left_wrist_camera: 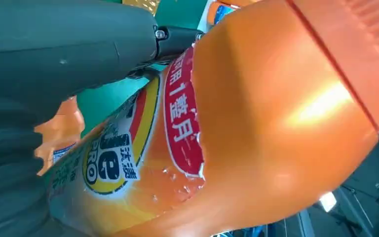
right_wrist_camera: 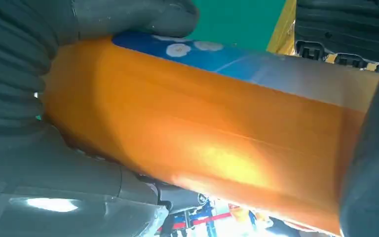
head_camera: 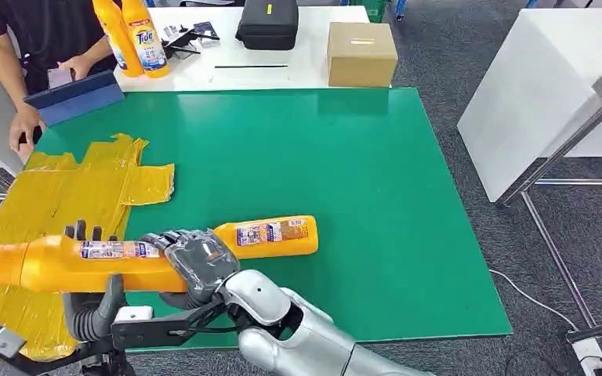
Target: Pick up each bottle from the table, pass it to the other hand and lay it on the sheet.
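Observation:
I hold an orange bottle (head_camera: 55, 265) level above the near left corner of the green mat (head_camera: 345, 172), its pale cap end pointing left over the yellow sheet (head_camera: 63, 192). My left hand (head_camera: 90, 301) grips its middle, with fingers (head_camera: 86, 232) over the top. My right hand (head_camera: 196, 262) wraps its base end. The same bottle (left_wrist_camera: 256, 128) is close up in the left wrist view, and its side (right_wrist_camera: 202, 148) in the right wrist view. A second orange bottle (head_camera: 270, 235) lies on the mat just behind my right hand.
Two more orange bottles (head_camera: 135, 35) stand on the white table (head_camera: 298, 66) at the back, beside a black case (head_camera: 268, 23) and a cardboard box (head_camera: 361, 53). A person (head_camera: 39, 47) stands at the far left by a blue folder (head_camera: 74, 98). White tables stand at the right.

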### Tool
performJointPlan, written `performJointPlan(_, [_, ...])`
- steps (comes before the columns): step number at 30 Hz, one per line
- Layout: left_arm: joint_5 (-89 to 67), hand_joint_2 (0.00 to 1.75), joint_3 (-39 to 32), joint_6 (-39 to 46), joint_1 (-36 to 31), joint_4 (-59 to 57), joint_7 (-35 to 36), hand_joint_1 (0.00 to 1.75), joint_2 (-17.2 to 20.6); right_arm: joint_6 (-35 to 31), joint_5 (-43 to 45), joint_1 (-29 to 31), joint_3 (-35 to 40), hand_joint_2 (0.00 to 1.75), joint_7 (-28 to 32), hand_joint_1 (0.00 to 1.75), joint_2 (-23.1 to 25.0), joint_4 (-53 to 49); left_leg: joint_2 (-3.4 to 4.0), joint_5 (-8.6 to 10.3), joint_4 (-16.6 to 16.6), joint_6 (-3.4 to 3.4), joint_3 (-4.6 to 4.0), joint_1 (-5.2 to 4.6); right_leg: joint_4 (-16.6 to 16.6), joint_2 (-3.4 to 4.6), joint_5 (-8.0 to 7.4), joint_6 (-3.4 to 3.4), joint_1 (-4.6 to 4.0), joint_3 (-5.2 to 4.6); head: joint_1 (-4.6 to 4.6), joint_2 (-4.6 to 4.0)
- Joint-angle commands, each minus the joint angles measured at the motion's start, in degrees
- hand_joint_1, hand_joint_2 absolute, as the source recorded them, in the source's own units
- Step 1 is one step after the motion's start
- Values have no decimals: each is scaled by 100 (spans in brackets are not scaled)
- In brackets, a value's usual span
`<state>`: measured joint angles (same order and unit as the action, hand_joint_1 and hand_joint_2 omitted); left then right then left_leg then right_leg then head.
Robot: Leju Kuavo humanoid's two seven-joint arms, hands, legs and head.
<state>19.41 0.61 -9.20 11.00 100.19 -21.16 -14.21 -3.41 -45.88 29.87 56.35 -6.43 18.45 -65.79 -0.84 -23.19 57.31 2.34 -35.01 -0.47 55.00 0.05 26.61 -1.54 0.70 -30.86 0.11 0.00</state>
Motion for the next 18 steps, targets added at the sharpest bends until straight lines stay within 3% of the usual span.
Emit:
performJointPlan(1, [88,175,165,-99,-297,183,15,175,181,175,-11,-190,647,175,79,166,-248,15,-13,-2,-7,-17,19,6,-12,-19,5,8,-6,27,0,0])
performJointPlan(18, [377,175,203,-399,-218,261,186,175,130,223,-19,-270,632,175,71,171,-301,-32,-14,-2,-8,-18,24,5,-12,-22,6,9,-4,32,-2,0])
